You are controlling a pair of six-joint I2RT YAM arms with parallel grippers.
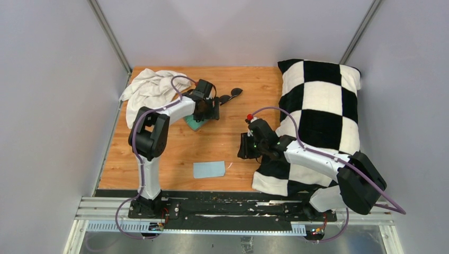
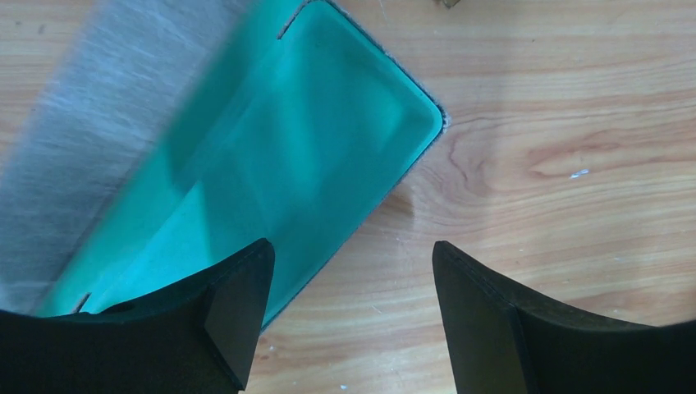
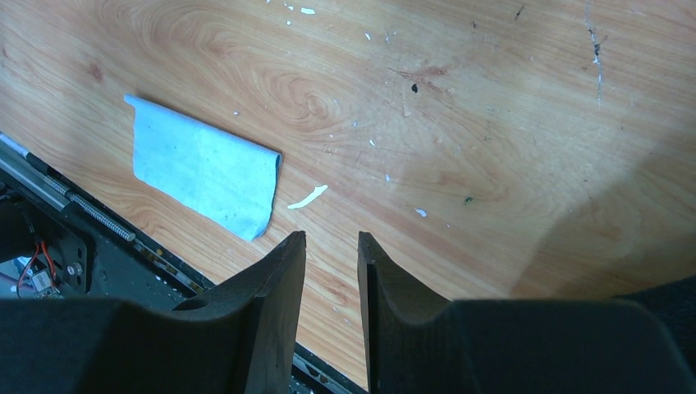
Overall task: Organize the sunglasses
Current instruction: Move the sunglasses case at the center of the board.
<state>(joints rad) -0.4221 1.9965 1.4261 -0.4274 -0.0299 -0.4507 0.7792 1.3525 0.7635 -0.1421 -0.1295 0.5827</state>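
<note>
The sunglasses (image 1: 231, 96) lie on the wooden table at the back, dark and small, just right of my left gripper (image 1: 207, 107). The grey case (image 1: 194, 124) lies open under that gripper, its teal lining (image 2: 312, 148) bare and its grey lid (image 2: 90, 139) folded out to the left. My left gripper (image 2: 351, 246) is open and empty, one finger over the case's edge and the other over bare wood. My right gripper (image 1: 245, 146) hovers low over the table's middle; in the right wrist view (image 3: 331, 236) its jaws stand a narrow gap apart and hold nothing.
A light blue cloth (image 1: 208, 169) lies flat near the front edge and also shows in the right wrist view (image 3: 205, 168). A white towel (image 1: 151, 87) is bunched at the back left. A black and white checkered pillow (image 1: 320, 114) covers the right side, under the right arm.
</note>
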